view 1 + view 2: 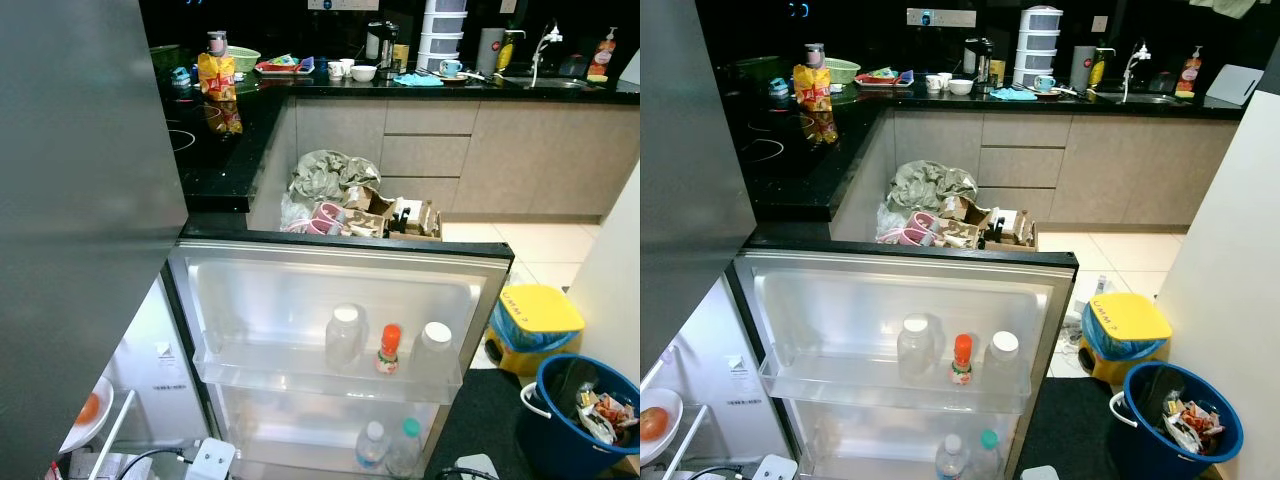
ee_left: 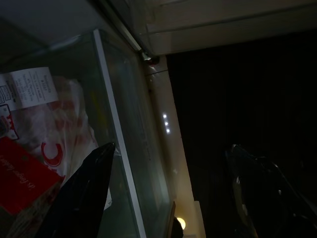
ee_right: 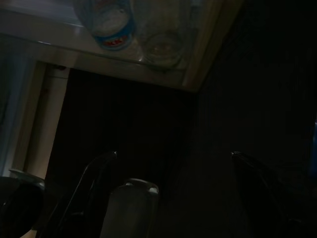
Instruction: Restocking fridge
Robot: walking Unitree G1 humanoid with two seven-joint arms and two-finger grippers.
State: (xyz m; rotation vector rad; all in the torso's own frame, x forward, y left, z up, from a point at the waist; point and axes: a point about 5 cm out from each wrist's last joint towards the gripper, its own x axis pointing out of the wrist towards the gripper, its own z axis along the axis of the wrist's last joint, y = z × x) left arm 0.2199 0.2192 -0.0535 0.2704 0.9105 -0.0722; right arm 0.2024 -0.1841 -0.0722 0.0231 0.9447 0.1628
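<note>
The fridge door (image 1: 250,275) stands open below me. Its upper shelf (image 1: 300,378) holds two clear white-lidded jars (image 1: 345,335) (image 1: 433,345) and a small red-capped bottle (image 1: 389,350) between them. Two water bottles (image 1: 372,445) (image 1: 405,440) stand on the shelf below. The left gripper (image 2: 171,193) is open beside a clear fridge drawer holding a red packet (image 2: 25,178) and a plastic bag. In the dark right wrist view, the right gripper (image 3: 173,193) is open under the door shelf, where the bottoms of two bottles (image 3: 111,25) show.
A grey fridge panel (image 1: 80,200) rises at left. On the floor at right sit a yellow-lidded bin (image 1: 535,320) and a blue bucket (image 1: 585,410) of rubbish. Boxes and bags (image 1: 360,210) lie beyond the door. A black counter (image 1: 215,165) carries a snack bag (image 1: 217,77).
</note>
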